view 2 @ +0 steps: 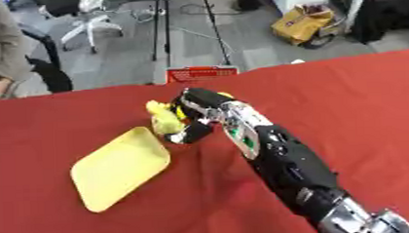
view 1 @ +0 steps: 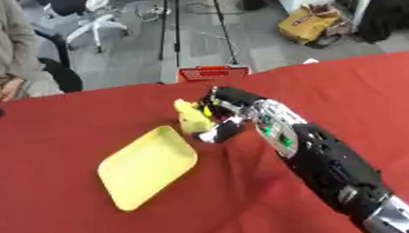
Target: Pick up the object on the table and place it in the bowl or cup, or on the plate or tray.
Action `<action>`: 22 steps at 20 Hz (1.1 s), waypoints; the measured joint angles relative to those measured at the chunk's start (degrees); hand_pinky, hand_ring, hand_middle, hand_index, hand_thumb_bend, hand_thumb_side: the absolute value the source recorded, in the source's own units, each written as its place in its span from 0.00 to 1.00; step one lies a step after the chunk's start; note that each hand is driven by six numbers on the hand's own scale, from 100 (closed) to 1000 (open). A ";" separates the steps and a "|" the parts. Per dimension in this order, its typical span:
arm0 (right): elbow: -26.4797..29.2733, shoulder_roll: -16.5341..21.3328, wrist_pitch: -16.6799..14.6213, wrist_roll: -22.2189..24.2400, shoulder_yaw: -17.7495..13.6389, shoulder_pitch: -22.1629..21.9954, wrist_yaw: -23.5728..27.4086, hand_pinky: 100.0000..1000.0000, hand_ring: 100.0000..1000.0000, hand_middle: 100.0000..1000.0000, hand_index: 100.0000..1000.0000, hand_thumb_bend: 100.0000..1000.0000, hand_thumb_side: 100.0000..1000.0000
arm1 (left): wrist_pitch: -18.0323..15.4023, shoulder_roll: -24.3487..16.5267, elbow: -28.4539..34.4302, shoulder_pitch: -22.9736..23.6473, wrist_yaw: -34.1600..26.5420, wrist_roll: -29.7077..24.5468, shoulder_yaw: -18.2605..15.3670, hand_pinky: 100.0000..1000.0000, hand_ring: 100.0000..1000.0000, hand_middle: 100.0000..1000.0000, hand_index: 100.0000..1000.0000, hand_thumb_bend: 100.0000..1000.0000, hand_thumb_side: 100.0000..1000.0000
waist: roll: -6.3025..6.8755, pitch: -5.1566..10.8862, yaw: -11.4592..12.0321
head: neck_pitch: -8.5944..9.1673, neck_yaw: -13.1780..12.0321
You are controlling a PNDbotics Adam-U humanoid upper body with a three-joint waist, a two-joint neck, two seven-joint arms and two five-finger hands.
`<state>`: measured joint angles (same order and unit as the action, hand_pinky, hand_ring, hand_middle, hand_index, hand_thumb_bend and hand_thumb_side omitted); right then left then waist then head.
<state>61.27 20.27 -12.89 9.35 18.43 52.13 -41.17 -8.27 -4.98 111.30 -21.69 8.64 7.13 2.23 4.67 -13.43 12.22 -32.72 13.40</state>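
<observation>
We see the right hand (view 1: 218,115) with fingers curled round the yellow object (view 1: 193,117), just beside the yellow tray (view 1: 146,167); placing it there remains

Right robot hand (view 1: 218,119) grips yellow object (view 1: 192,118) (beside yellow tray (view 1: 148,167)).

Table (view 1: 88,112): covered in red cloth, matt, faintly creased. Tray (view 1: 147,167): yellow, smooth, plastic-looking, dull sheen; the yellow object (view 1: 194,118) is matt, its material unclear. Right hand (view 1: 221,113) and arm: black casing, glossy in places, with bright silver metal joints.
</observation>
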 measured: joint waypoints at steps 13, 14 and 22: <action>2.80 -2.63 2.41 -6.84 3.89 0.13 3.95 0.24 0.15 0.20 0.35 0.41 0.42 | 0.00 0.02 0.00 -0.01 0.00 0.00 0.02 0.57 0.59 0.69 0.78 0.75 0.82 | 0.00 0.00 0.57 | 0.00 0.50; 2.45 -3.06 2.03 -6.45 4.16 -0.02 3.95 0.25 0.15 0.20 0.35 0.40 0.42 | 0.00 0.02 0.00 -0.01 0.00 0.00 0.02 0.57 0.59 0.69 0.78 0.76 0.82 | 0.00 0.00 0.64 | 0.00 0.52; -0.21 -5.42 -4.89 0.69 5.51 -0.81 4.51 0.27 0.18 0.22 0.36 0.39 0.40 | -0.02 0.04 0.00 -0.05 0.00 -0.02 0.03 0.57 0.59 0.69 0.78 0.76 0.82 | 0.00 0.00 0.80 | 0.00 0.87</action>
<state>61.06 14.84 -17.78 10.05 23.93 51.33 -36.66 -8.29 -4.94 111.30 -21.75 8.64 7.11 2.26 4.67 -13.43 13.02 -32.71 14.28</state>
